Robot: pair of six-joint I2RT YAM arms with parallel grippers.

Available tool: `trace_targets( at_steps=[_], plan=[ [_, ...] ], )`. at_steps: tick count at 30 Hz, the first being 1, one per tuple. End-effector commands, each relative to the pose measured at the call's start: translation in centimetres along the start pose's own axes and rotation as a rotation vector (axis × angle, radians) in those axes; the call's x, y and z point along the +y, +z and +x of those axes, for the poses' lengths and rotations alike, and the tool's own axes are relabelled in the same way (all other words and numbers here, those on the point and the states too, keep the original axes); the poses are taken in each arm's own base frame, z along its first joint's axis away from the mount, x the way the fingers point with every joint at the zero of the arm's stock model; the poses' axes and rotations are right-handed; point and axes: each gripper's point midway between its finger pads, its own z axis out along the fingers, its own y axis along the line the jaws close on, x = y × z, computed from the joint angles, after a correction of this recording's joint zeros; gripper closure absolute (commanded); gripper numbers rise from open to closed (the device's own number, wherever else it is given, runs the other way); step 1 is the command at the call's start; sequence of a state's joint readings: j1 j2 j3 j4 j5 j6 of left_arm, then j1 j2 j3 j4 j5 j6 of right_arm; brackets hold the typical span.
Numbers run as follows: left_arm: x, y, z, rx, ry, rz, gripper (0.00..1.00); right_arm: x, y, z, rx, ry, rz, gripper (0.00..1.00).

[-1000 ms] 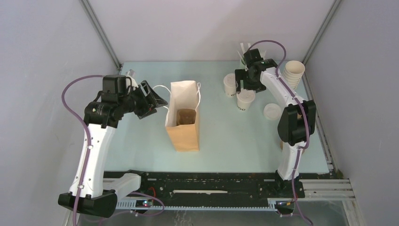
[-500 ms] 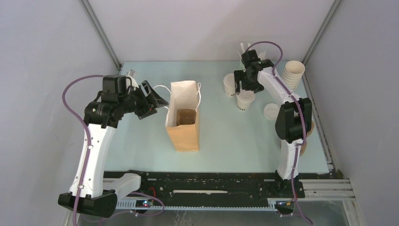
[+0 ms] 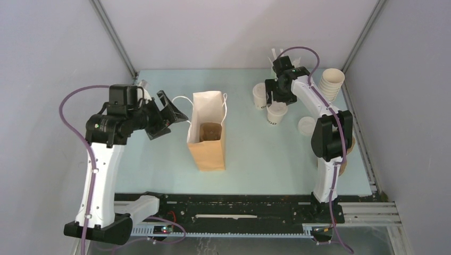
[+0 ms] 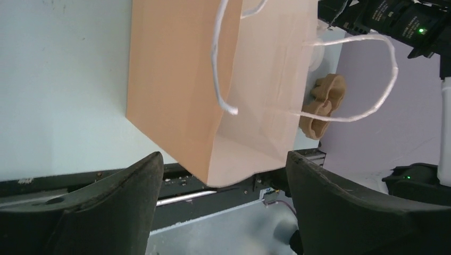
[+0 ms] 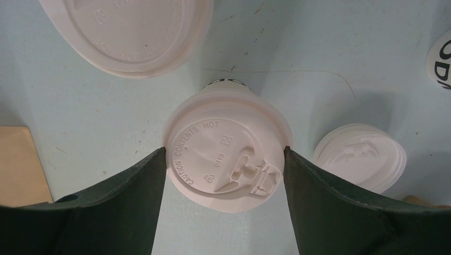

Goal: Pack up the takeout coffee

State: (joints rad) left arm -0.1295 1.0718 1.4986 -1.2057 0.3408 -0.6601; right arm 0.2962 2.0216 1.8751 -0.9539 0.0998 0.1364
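Pale-blue table [image 3: 255, 154] looks unchanged; what moved is the left pincer [image 3: 171, 115], backed slightly off the brown bag [image 3: 207, 151] (wide open, holding nothing). The right pincer [image 5: 224, 154] has stayed over the nearer lidded cup [image 5: 226, 159], and has just closed on its lid. Overhead half hides that cup; the right wrist view shows fingers [image 5: 133, 196] flanking it under the lid rim. The second cup [image 3: 259, 95] stands just beside.
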Motion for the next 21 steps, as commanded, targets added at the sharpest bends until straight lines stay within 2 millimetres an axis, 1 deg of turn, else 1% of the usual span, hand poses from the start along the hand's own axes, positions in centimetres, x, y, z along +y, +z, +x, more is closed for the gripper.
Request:
trace_targets(
  at_steps=[1,3,5,6,8,10,12,14,17,21],
  plan=[
    [0.5,-3.5,2.3,0.053,-0.103,-0.08,0.1,0.9,-3.4,-2.2,-0.092,0.008,-0.05,0.23],
    [0.2,-4.1,4.1,0.093,-0.19,-0.049,0.09,1.3,-4.1,-2.2,-0.103,0.005,-0.063,0.23],
    [0.6,-5.0,5.4,0.101,-0.25,-0.063,0.07,1.6,-4.5,-2.1,-0.111,0.005,-0.08,0.24],
    [0.8,-5.2,5.9,0.118,-0.278,-0.073,0.07,1.9,-4.6,-1.9,-0.111,0.007,-0.091,0.24],
    [0.4,-5.0,7.7,0.191,-0.353,-0.06,0.1,2.2,-4.7,-1.5,-0.108,0.012,-0.11,0.24],
    [0.3,-5.0,8.6,0.202,-0.392,-0.078,0.12,2.5,-4.7,-0.9,-0.105,0.011,-0.12,0.25],
    [0.3,-5.1,8.7,0.176,-0.459,-0.097,0.12,2.7,-5.0,-0.3,-0.103,0.012,-0.127,0.25],
    [0.2,-4.6,8.4,0.13,-0.587,-0.091,0.14,2.7,-5.2,0.2,-0.112,0.015,-0.133,0.25],
    [-1.3,-2.9,7.0,0.038,-0.736,-0.012,0.15,2.9,-5.6,0.7,-0.12,0.024,-0.163,0.26],
    [-2.5,-0.3,6.4,-0.034,-0.762,-0.074,0.18,2.8,-6.3,1.2,-0.125,0.04,-0.192,0.27]
  ],
)
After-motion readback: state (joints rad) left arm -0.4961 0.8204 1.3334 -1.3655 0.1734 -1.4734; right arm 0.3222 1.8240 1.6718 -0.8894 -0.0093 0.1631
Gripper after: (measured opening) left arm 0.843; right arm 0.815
